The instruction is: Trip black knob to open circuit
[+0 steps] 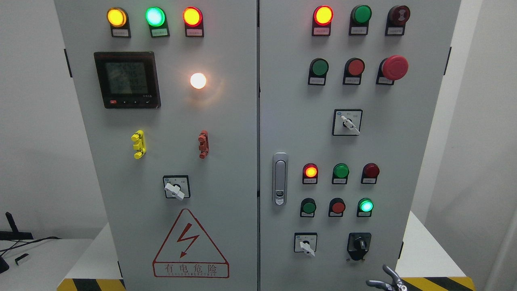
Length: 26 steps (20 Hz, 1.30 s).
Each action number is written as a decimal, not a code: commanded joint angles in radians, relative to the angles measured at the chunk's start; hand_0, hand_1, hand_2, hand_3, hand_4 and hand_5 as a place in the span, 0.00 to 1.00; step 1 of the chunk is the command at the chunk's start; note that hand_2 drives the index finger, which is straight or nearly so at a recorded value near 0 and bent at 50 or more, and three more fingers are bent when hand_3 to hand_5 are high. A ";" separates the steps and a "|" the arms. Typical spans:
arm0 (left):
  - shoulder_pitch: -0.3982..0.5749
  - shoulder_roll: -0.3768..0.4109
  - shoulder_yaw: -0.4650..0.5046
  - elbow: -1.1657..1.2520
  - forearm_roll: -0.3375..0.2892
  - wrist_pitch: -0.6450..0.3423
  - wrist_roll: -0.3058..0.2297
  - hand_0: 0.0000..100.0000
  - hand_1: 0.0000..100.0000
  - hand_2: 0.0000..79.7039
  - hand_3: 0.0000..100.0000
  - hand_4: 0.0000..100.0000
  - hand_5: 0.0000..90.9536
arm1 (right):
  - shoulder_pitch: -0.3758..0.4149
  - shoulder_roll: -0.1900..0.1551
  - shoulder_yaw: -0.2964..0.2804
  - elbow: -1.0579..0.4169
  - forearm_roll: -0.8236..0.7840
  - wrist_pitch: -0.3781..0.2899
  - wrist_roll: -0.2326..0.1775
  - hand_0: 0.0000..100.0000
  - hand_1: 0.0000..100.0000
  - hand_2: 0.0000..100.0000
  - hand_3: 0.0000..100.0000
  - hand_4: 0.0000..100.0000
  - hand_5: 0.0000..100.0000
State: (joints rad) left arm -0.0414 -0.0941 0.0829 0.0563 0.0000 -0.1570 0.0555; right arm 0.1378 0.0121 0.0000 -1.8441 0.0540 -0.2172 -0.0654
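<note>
From the head view, the robot faces a grey cabinet (226, 161) with two doors covered in lamps, buttons and switches. The black knob (359, 245) sits low on the right door, just right of a white-handled switch (305, 243) and below a lit green lamp (365, 205). Its grip looks to point roughly upward, though its exact setting is hard to read.

Only the right hand (388, 280) shows, at the bottom edge below and slightly right of the knob, not touching it. Two or three dark fingers (388, 271) are visible, spread and holding nothing. The left hand is out of sight.

The step in hand appears to be the reach. To do it well, the hand should rise a little and shift left until the fingers bracket the knob's raised grip, then close on it firmly before turning. It should stay clear of the white-handled switch and the buttons above. Turning from the wrist, without pulling outward, would likely trip it cleanly.
</note>
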 commanded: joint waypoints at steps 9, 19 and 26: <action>0.000 0.001 0.000 -0.001 -0.031 0.001 0.000 0.12 0.39 0.00 0.00 0.00 0.00 | 0.126 -0.126 0.014 -0.101 -0.117 0.001 0.081 0.12 0.00 0.00 0.06 0.00 0.00; 0.000 -0.001 0.000 0.000 -0.031 0.001 0.000 0.12 0.39 0.00 0.00 0.00 0.00 | 0.132 -0.132 0.012 -0.107 -0.152 0.009 0.099 0.12 0.00 0.00 0.08 0.02 0.03; 0.000 -0.001 0.000 0.000 -0.031 0.001 0.000 0.12 0.39 0.00 0.00 0.00 0.00 | 0.132 -0.130 0.012 -0.106 -0.207 0.015 0.101 0.12 0.00 0.00 0.12 0.05 0.06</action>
State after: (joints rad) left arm -0.0414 -0.0945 0.0829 0.0562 0.0000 -0.1570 0.0555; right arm 0.2676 -0.1042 0.0000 -1.9382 -0.1143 -0.2046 0.0337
